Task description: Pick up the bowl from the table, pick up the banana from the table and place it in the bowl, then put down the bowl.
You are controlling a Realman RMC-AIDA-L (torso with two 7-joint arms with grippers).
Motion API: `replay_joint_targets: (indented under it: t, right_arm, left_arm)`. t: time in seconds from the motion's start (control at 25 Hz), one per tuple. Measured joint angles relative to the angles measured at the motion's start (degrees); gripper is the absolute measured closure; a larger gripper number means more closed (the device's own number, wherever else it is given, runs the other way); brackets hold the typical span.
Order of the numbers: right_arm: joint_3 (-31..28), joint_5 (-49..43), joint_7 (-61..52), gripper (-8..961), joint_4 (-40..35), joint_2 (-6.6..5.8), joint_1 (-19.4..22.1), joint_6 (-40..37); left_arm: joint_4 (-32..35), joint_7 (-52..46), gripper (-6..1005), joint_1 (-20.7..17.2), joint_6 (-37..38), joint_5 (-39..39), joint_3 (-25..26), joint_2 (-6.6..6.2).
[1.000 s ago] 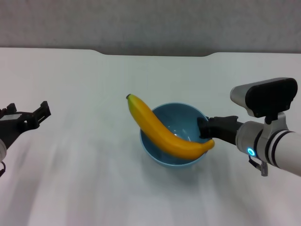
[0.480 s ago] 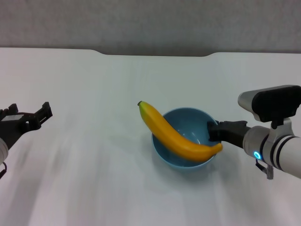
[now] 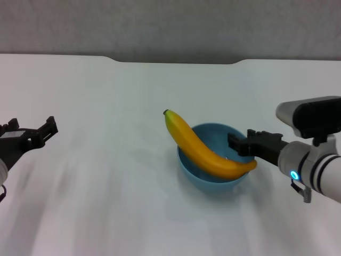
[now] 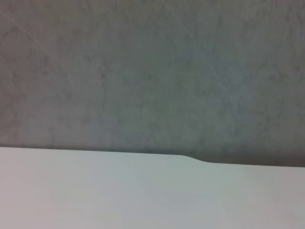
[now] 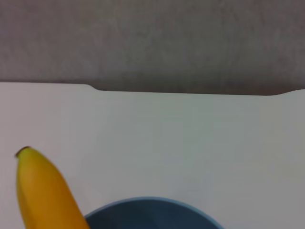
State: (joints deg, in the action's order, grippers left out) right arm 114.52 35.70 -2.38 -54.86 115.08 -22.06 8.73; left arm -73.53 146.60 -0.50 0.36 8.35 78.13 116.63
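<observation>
The light blue bowl (image 3: 213, 178) sits on the white table (image 3: 106, 96) right of centre. The yellow banana (image 3: 200, 149) lies across it, its stem end sticking out over the far left rim and its other end on the right rim. My right gripper (image 3: 244, 144) is at the bowl's right rim with its fingers spread, one inside the rim. The right wrist view shows the bowl's rim (image 5: 147, 212) and the banana's stem end (image 5: 40, 191). My left gripper (image 3: 34, 132) is open and empty, well above the table at the far left.
The table's far edge with its shallow notch (image 3: 176, 61) runs in front of a grey wall. It also shows in the left wrist view (image 4: 190, 160). White tabletop lies between the two arms.
The right arm has carried the bowl and banana to the right and nearer to me, slowing down. Its fingers have spread at the rim. The left arm has stayed still.
</observation>
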Motion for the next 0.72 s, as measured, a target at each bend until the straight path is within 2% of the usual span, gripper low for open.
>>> replay_joint_targets:
  t: [0.12, 0.28, 0.4, 0.52, 0.6, 0.64, 0.68, 0.72]
  right_arm:
    - [-0.7, -0.7, 0.4, 524, -2.2, -0.09, 2.4, -1.0]
    - [-2.0, -3.7, 1.5, 350, -7.6, -0.18, 9.5, -6.8]
    - [-2.0, -6.4, 3.4, 115, -11.8, -0.20, 15.8, -14.9]
    - [-0.9, -7.8, 4.0, 111, -12.4, -0.22, 19.7, -25.1]
    - [-0.1, -8.0, 3.7, 108, -10.9, -0.21, 20.8, -31.1]
    - [0.4, -8.0, 3.5, 106, -9.6, -0.20, 21.1, -34.2]
    - [1.2, -8.0, 3.2, 105, -7.6, -0.18, 21.1, -37.6]
    - [1.9, -8.0, 2.9, 103, -5.6, -0.17, 21.1, -41.3]
  left_arm:
    - [0.1, 0.0, 108, -0.4, -0.1, 0.0, 0.0, 0.04]
    - [0.1, 0.0, 108, -1.3, -1.7, 0.0, 0.1, 0.06]
    - [0.5, -0.1, 108, -3.0, -7.4, -0.4, 0.1, 0.14]
    - [2.5, 0.1, 111, -4.9, -17.1, -0.4, 0.2, 0.22]
    - [5.2, 1.2, 112, -5.6, -25.5, -0.2, 0.1, 0.27]
    - [8.8, 3.6, 113, -5.8, -34.1, -0.2, -0.1, 0.31]
    - [8.8, 3.6, 114, -5.8, -34.1, -0.2, -0.1, 0.31]
    - [11.5, 5.5, 115, -5.6, -39.7, -0.4, -0.2, 0.36]
